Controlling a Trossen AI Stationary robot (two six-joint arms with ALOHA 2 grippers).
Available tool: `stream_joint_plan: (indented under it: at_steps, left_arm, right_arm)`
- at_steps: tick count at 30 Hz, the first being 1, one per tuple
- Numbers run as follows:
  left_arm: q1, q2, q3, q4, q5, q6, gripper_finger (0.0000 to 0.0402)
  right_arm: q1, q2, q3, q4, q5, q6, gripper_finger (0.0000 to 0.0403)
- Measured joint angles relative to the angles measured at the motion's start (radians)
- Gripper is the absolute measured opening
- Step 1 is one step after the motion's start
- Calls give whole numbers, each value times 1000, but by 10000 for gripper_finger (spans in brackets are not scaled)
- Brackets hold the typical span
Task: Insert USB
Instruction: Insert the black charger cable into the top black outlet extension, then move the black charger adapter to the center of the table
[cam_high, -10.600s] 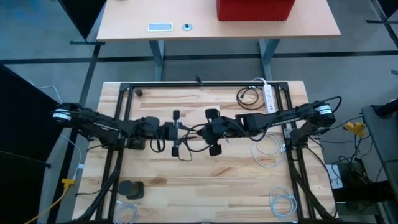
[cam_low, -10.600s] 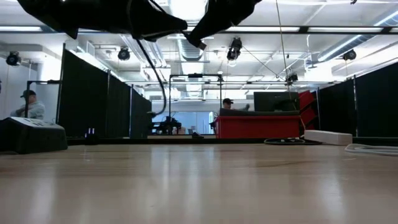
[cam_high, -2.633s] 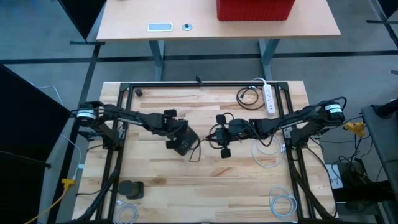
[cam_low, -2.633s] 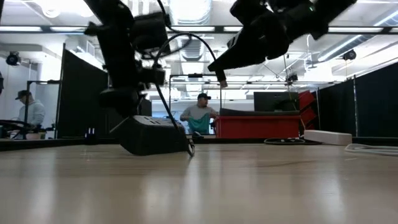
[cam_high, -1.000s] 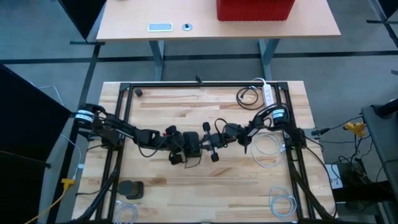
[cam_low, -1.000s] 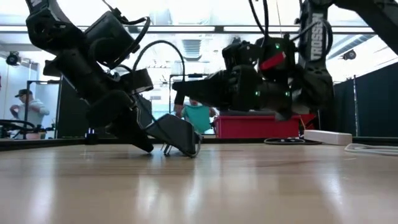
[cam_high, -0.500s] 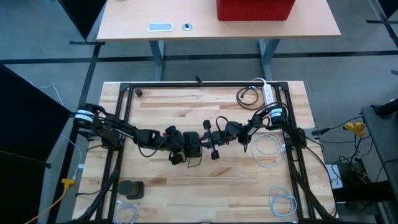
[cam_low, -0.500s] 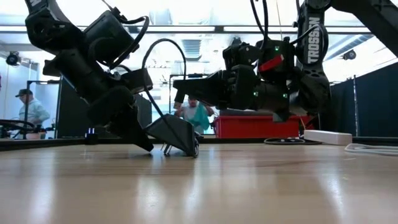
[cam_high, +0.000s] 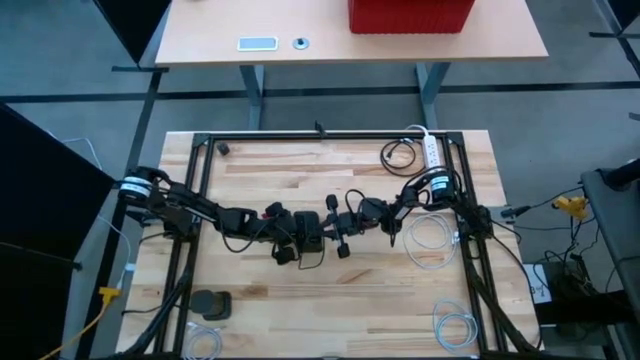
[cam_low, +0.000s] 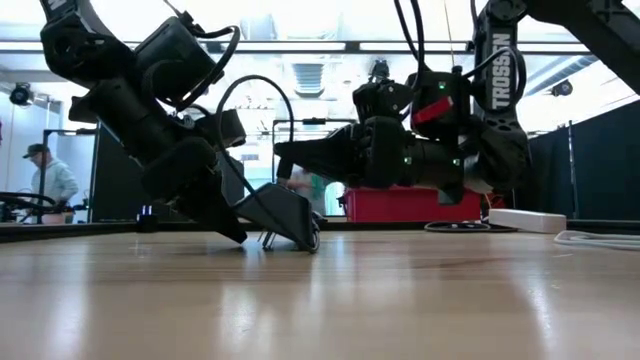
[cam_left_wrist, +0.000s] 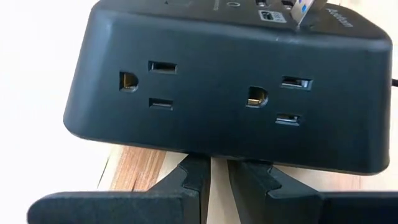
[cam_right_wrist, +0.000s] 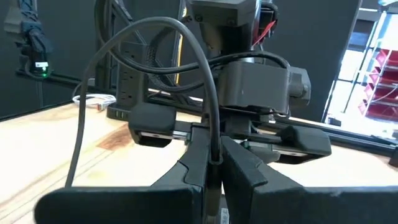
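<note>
The black hub (cam_left_wrist: 224, 87) sits mid-frame in the high view, tipped on edge in the low view. The left wrist view alone shows its two outlets and a blue USB plug (cam_left_wrist: 305, 11) at its top ports. The left gripper (cam_left_wrist: 214, 177) pinches the hub's edge. The right gripper (cam_right_wrist: 211, 165) is closed on the cable (cam_right_wrist: 186, 43).

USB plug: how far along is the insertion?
Done: the left hand grips the power hub and props it tilted on the table. The right hand is shut on the USB cable.
In hand: the blue USB plug sits at the port row on the hub's top face.
Left: the views don't show whether it is seated. It likely needs pushing home, then releasing.
</note>
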Motion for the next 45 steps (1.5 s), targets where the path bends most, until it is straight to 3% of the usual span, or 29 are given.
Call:
stream_joint_plan:
  at_steps: [31,40,45]
  left_arm:
    - [-5,-32,1,-70,-1,-88,43]
    - [-10,-178,1,-417,-24,-210,43]
    - [-47,-301,1,-478,-93,-228,43]
  right_arm:
    - [6,-9,0,-135,8,-6,20]
    - [7,-200,-2,-549,37,-29,164]
    - [11,-364,0,-801,35,-95,216]
